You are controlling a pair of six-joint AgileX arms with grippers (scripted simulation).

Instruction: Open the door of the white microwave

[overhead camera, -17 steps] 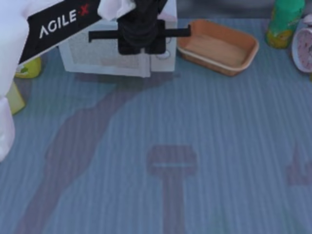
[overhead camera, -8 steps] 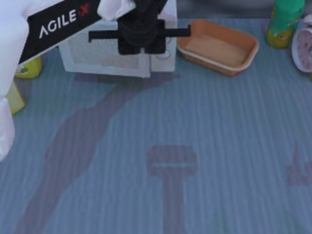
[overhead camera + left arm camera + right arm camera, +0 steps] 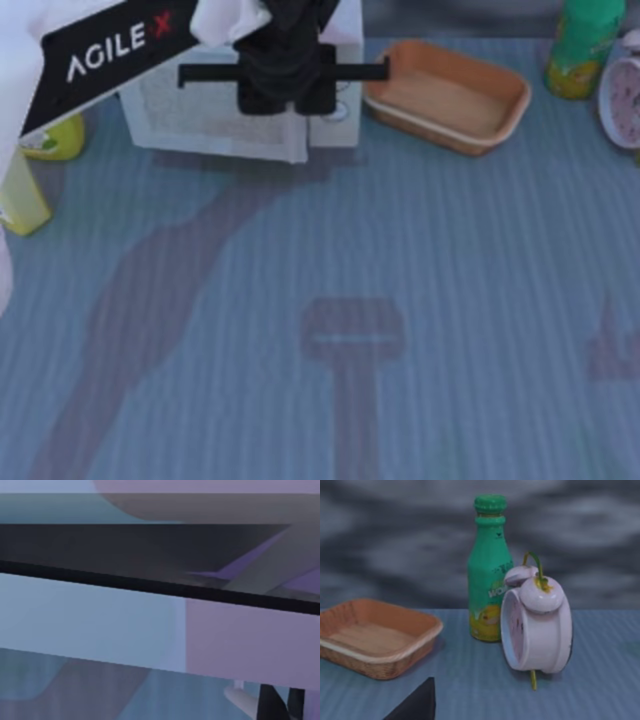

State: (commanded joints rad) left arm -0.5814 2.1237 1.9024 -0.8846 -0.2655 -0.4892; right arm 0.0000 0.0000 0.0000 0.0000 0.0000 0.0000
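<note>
At the bench's 11 o'clock, the left end effector has edged toward the front and left over the white microwave, its door barely ajar; finger state unclear; right arm out of the top view

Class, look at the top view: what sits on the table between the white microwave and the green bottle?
The orange tray sits between the white microwave and the green bottle, seen in the top view.

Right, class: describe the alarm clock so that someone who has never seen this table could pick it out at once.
Start at the white microwave at the far edge of the table, then go right past the orange tray to the right-hand corner. There, beside the green bottle, stands the alarm clock: pale pink and round, with twin bells on top, unlike its tall green neighbour.
</note>
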